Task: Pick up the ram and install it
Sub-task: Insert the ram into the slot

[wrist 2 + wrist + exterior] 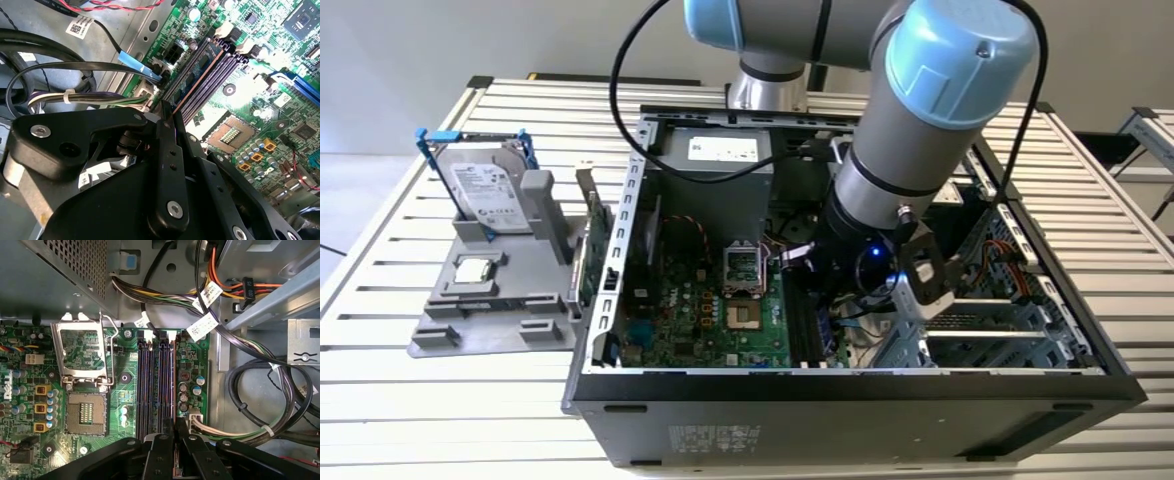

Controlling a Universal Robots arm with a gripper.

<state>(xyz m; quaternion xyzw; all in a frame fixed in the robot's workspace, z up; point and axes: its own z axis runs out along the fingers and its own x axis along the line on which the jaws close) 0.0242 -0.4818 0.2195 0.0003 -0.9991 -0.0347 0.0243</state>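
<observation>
Exterior view: the open case (854,385) on the desk (400,420) holds the motherboard (707,320); the arm reaches down inside, tool (175,437) apparently pinching the ram (192,82) over the slots (155,385).

Motherboard (125,405) is that classic green, dotted with silver-topped capacitors (41,408). The ram (197,75) looks dark blue-green with a coppery edge, sitting among black slots (150,385). Arm (907,150) is silver with pale blue caps, the pincer (174,452) matte black. The counter (454,410) is white and slatted.
</observation>
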